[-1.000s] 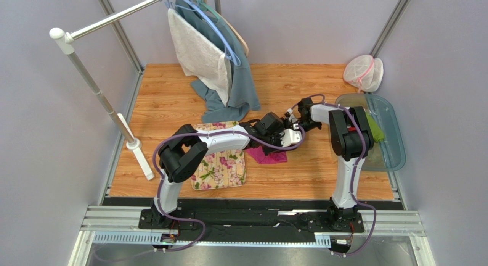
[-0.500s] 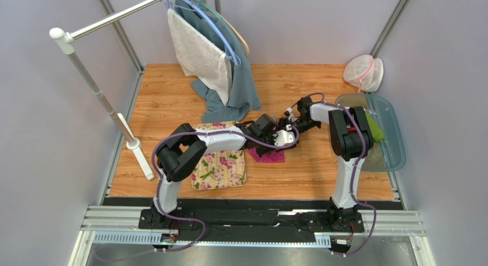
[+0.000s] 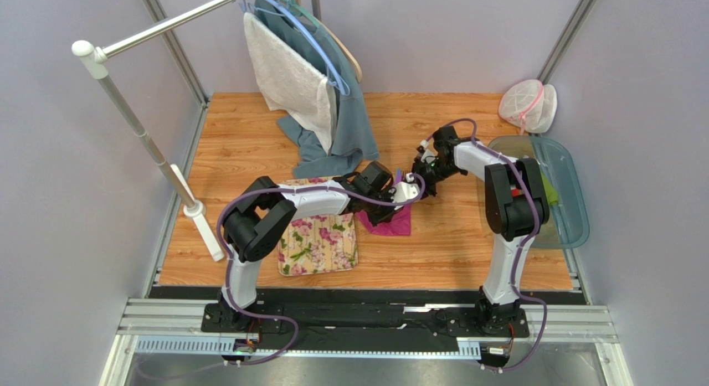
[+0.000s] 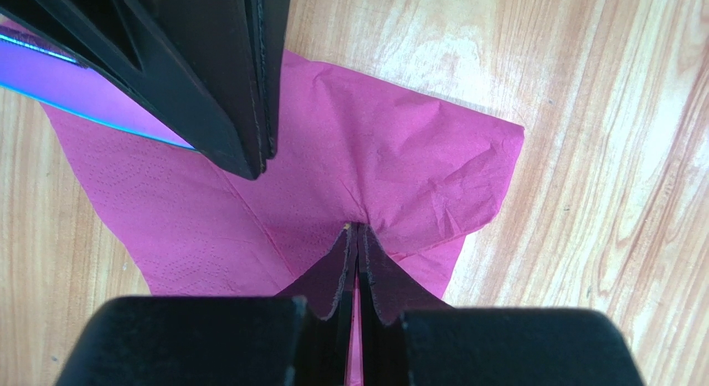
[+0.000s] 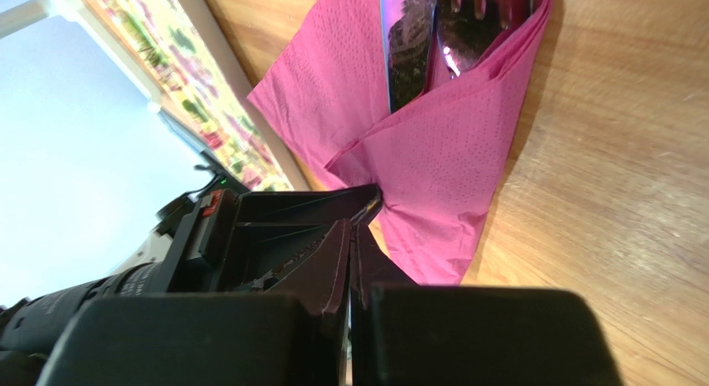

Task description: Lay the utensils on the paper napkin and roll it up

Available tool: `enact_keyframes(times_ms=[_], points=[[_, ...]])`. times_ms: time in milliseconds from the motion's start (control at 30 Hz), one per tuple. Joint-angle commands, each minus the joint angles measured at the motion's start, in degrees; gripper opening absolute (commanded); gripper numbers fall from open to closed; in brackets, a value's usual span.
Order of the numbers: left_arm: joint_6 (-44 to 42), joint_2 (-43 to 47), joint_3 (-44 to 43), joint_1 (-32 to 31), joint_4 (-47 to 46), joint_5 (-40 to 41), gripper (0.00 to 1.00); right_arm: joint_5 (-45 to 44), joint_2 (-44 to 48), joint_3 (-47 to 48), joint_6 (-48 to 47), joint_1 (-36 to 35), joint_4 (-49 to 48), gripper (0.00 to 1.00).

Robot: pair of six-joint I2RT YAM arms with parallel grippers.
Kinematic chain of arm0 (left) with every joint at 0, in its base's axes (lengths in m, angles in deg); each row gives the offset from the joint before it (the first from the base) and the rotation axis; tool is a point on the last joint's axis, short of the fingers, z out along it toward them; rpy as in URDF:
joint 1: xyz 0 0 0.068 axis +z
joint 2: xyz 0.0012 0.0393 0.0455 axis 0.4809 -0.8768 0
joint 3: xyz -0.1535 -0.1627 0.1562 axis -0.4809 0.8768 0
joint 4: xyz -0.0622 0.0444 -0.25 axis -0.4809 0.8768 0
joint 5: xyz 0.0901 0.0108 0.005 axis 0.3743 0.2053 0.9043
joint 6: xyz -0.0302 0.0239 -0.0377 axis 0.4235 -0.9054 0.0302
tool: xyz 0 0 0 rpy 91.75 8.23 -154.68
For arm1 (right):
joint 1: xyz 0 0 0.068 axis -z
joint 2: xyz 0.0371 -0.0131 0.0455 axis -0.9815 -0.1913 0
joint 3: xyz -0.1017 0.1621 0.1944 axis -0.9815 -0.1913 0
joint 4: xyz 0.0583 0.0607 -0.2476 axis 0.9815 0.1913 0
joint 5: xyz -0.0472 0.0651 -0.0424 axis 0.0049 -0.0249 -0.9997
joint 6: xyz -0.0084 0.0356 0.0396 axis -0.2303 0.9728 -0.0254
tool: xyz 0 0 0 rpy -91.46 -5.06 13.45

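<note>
Paper napkin (image 4: 399, 162), folded lengthwise over the utensils (image 5: 412, 54), is clamped in the left gripper (image 4: 358, 232); the right gripper (image 4: 260, 166), jaws together, is just above it.

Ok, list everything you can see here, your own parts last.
napkin: one, magenta, on the table beside the mat, partly folded
utensils: at least two, dark metal, inside the napkin's fold
mat: one, cream with pink flowers, near left
cloth: one, grey-blue, hanging from the rack
towel: one, white, hanging from the rack
rack: one, white, far left
mesh bag: one, white and pink, far right corner
tray: one, translucent grey, right edge
table: one, wood
left pincer: black, shut on napkin
right pincer: black, shut on nothing
</note>
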Motion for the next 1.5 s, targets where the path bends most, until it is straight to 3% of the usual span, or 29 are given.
enact_keyframes(times_ms=[0, 567, 1033, 1467], points=[[3.21, 1.63, 0.62, 1.29, -1.25, -3.47, 0.06, -5.9, 2.35, 2.39, 1.13, -1.94, -0.41, 0.0], [5.93, 0.58, 0.44, 3.39, -2.22, -6.46, 0.05, -13.28, -4.06, 3.01, 2.36, -6.25, -4.9, 0.0], [24.3, 9.19, 4.75, 7.62, -7.05, -15.6, 0.12, -16.37, -7.93, 2.04, -1.86, -6.42, -5.07, 0.0], [15.96, -0.21, -3.15, 3.92, -4.77, -8.57, 0.09, -13.03, -9.08, 2.48, -3.97, -6.33, -3.67, 0.0]])
